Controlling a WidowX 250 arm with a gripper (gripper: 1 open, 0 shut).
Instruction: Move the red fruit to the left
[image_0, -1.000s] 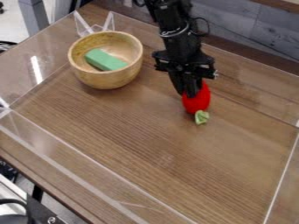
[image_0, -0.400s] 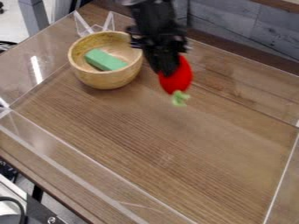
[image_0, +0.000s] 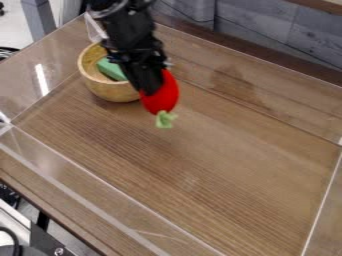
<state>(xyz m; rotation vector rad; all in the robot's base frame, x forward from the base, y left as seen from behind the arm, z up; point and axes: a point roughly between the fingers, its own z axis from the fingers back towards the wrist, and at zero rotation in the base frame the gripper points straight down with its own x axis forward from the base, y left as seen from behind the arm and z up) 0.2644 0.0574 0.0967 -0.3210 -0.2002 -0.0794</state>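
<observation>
Red fruit (image_0: 160, 93) pinched in the fingers (image_0: 151, 82), nearly closed around its upper part, pale green tip (image_0: 164, 121) dangling below. Fruit looks lifted clear of the brown wooden desk (image_0: 227, 180), hanging at about 10 o'clock from desk centre, just beside the wooden bowl (image_0: 102, 84) at the bowl's 4 o'clock. Green block (image_0: 114, 70) sits in the bowl, partly hidden by the arm. Progress: pickup done, carry under way, fruit sits left of centre. Left: pick a free spot on the left side clear of the bowl, lower, release.
</observation>
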